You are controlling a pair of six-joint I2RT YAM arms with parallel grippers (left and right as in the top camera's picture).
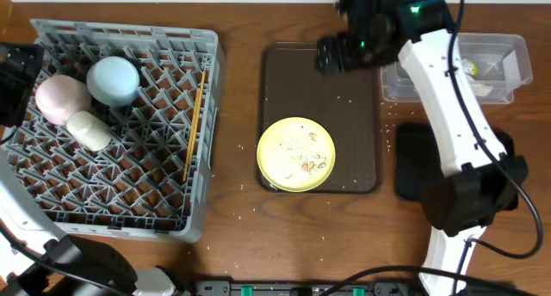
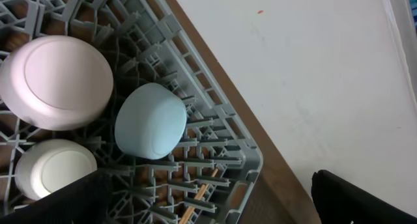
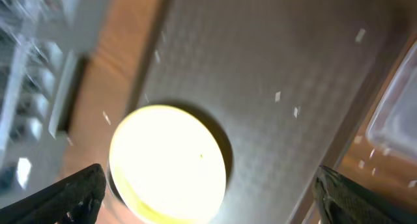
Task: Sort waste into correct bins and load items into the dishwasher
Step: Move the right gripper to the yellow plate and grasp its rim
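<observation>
Crumbs are being carried on the yellow plate, which is being borne by the near end of the brown serving tray at mid-counter. Toward the right edge, the black tray is being partly covered by the right arm. At the left, the pink bowl, blue bowl, white cup and chopsticks are being held in the grey dish rack, bowls upside down near its far-left corner. The left gripper is being held wide open and empty beside that corner. Farthest, the right gripper is being held wide open, empty, over the serving tray's far-right corner, beside the clear tub.
</observation>
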